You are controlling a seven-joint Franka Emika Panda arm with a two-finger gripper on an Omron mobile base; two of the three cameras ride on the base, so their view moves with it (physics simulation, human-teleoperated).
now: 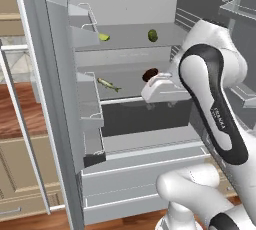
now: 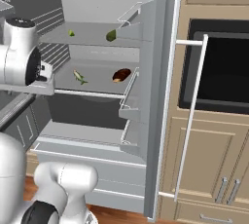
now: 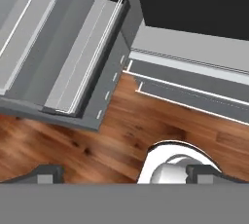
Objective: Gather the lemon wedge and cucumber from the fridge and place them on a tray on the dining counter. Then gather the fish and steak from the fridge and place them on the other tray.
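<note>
Both base views sit close behind the arm, facing the open fridge point(image 1: 125, 54) at twelve o'clock, sharing its shelves from either side. The hand view looks down at the wood floor point(image 3: 97, 140) and fridge base.

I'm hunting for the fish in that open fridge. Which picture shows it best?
The left base view: the fish lies unobstructed on the middle shelf, its long body clear. The right base view shows it smaller, farther off.

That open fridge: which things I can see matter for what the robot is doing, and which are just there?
Part of the job:
- fridge, doors open
- lemon wedge, upper shelf
- cucumber, upper shelf
- fish, lower shelf
- steak, lower shelf
- gripper, open, empty, pointing at the floor

Just there:
- wooden cabinets
- dark oven
- wood floor
</note>
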